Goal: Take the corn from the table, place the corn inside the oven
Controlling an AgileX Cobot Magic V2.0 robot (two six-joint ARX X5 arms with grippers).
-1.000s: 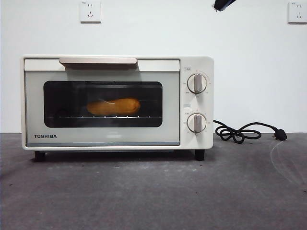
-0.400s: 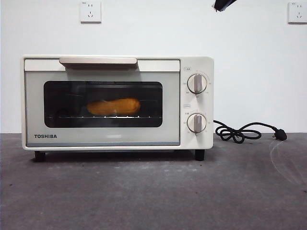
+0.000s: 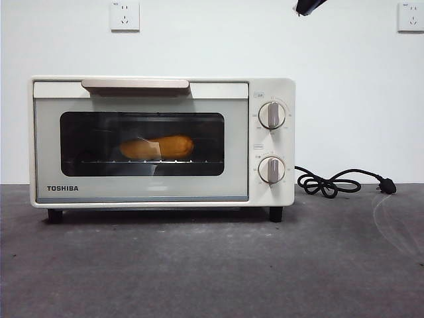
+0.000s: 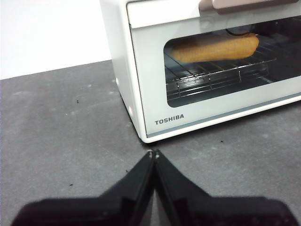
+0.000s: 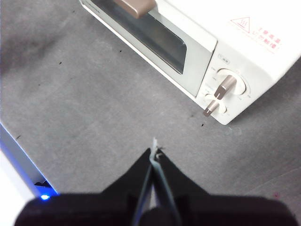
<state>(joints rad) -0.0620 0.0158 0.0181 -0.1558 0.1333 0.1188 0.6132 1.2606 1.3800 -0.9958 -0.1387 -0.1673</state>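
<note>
Working from your left, the left gripper hangs low over the table just off the oven's near left corner, its jaws pressed together on nothing. Through the dark glass door you can see the corn lying lengthwise on the wire rack, fully inside, with the door closed and the beige handle flush at the top. Across the last second nothing in the front view has shifted: the corn, the door and the black tip of an arm at the upper edge sit exactly where they were. To your right, the right gripper waits above the table in front of the knobs, jaws likewise shut and empty. That stillness suggests the task is finished and you have nothing left to move.
</note>
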